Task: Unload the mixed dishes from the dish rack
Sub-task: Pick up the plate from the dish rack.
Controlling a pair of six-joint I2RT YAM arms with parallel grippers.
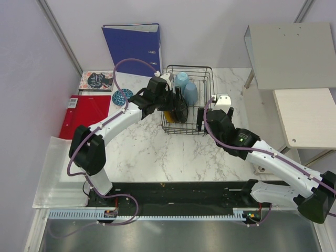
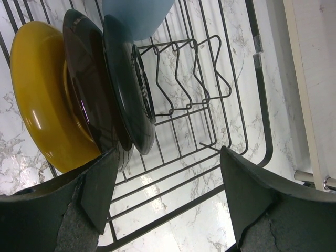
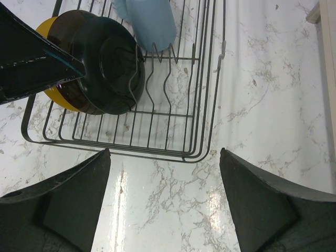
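The black wire dish rack (image 1: pixel 195 118) stands at the back middle of the marble table. Two pale blue cups (image 1: pixel 181 80) (image 1: pixel 190 92) sit in its far part. In the left wrist view a yellow plate (image 2: pixel 37 100), a dark reddish plate (image 2: pixel 86 89) and a black dish (image 2: pixel 128 89) stand on edge in the prongs. My left gripper (image 1: pixel 170 105) (image 2: pixel 168 184) is open and empty, hanging over the rack beside these plates. My right gripper (image 1: pixel 203 119) (image 3: pixel 165 194) is open and empty above the table at the rack's near right corner (image 3: pixel 202 155). A small blue patterned disc (image 1: pixel 122 96) sits on the table left of the rack.
A blue ring binder (image 1: pixel 134 44) stands behind and to the left of the rack. A red folder (image 1: pixel 86 113) and a dark book (image 1: pixel 97 80) lie at the left. A grey side table (image 1: pixel 291 50) is at the right. A pale tray (image 1: pixel 52 173) lies at the near left.
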